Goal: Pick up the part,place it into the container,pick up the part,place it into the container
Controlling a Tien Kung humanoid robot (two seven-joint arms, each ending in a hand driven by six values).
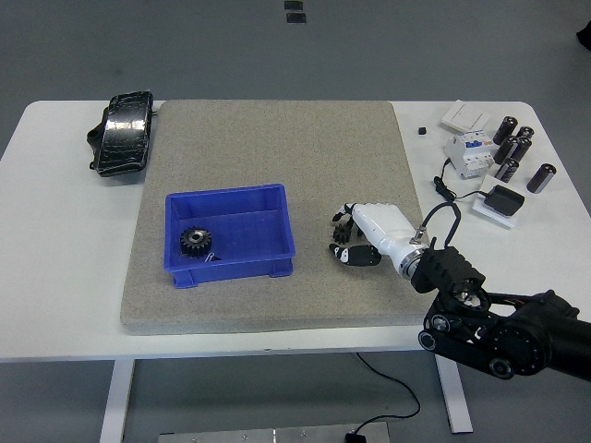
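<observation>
A blue container [231,231] stands on the grey mat [268,157], left of centre, with a black gear [194,242] lying in its left half. My right hand [345,237] is low on the mat just right of the container. Its white fingers [345,218] curl down from above and its thumb [351,257] comes up from below around a small black gear part [341,234]. The part is partly hidden between them and sits at mat level. My left arm is out of view.
A black pedal-like device [123,132] lies at the mat's far left corner. At the table's right are a circuit breaker [468,152], several black cylinders [517,148], a black adapter [504,199] with its cable, and a white switch plate [466,115].
</observation>
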